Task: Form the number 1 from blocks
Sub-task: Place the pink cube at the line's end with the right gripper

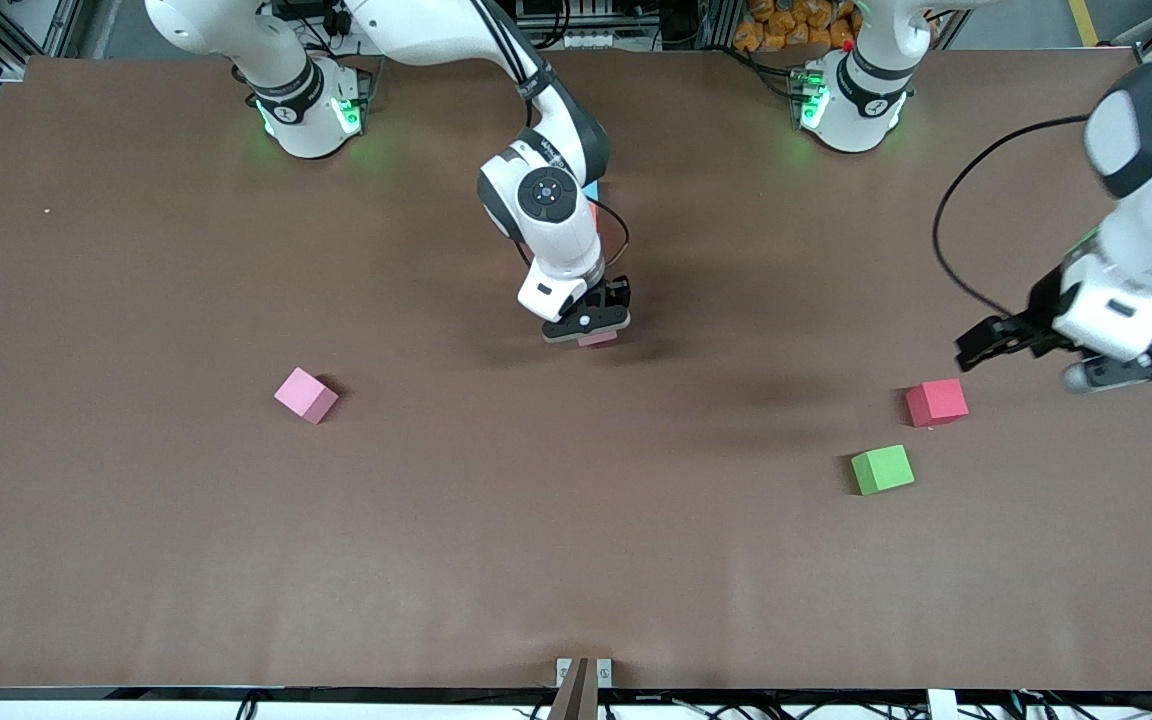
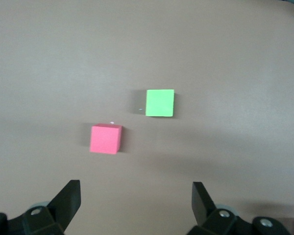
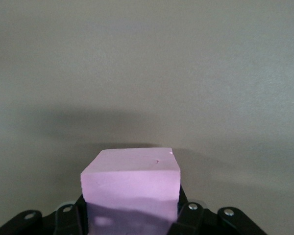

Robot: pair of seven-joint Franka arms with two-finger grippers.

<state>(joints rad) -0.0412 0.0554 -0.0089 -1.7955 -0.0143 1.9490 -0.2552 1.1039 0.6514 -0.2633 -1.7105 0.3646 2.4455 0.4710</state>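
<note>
A purple block [image 3: 131, 183] sits clamped in the right end effector [image 1: 588, 327], low over the middle of the brown counter [image 1: 536, 520]. The left end effector [image 1: 1081, 362], fingers spread wide, hangs above the red block [image 1: 936, 401]; a green block [image 1: 882, 469] lies nearer the camera, and a pink block [image 1: 305, 395] rests toward the right arm's end.

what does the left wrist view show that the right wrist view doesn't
Only the left wrist view shows the red block and the green block, lying apart on the table, with the open left gripper hovering over bare table beside them, holding nothing.

Only the right wrist view shows the purple block, clamped in the right gripper.

Both show the same plain brown table, and neither shows the pink block or the other arm.
</note>
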